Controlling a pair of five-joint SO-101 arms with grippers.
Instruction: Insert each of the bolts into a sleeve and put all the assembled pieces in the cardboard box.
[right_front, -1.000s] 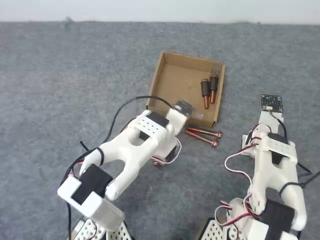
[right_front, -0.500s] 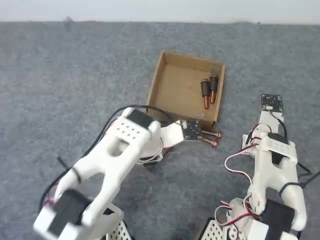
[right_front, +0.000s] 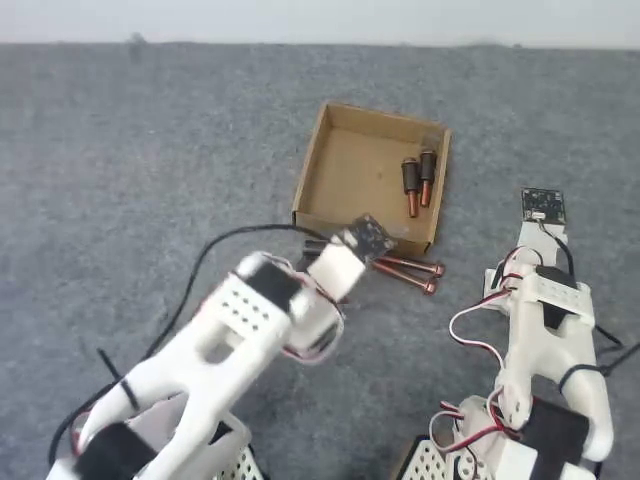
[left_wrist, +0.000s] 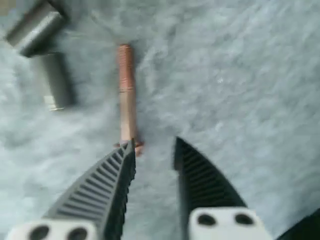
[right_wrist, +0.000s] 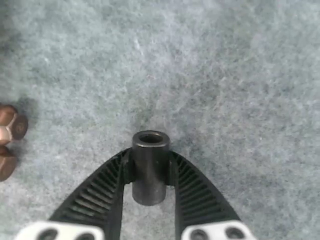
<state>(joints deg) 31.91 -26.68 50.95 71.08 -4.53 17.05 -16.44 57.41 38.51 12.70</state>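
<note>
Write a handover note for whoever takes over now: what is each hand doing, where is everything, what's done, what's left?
Left hand: open, beside a loose bolt; a loose sleeve lies nearby.
Right hand: shut on an upright sleeve.
Done: two assembled pieces in the cardboard box.
Left: two bolts lie outside the box, to be sleeved and boxed.

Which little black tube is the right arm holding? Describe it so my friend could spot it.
Start at the cardboard box on the grey carpet; the right arm sits beside it. Its jaws pinch a short black sleeve standing upright, hollow end up, unlike the copper bolts lying flat nearby.
</note>
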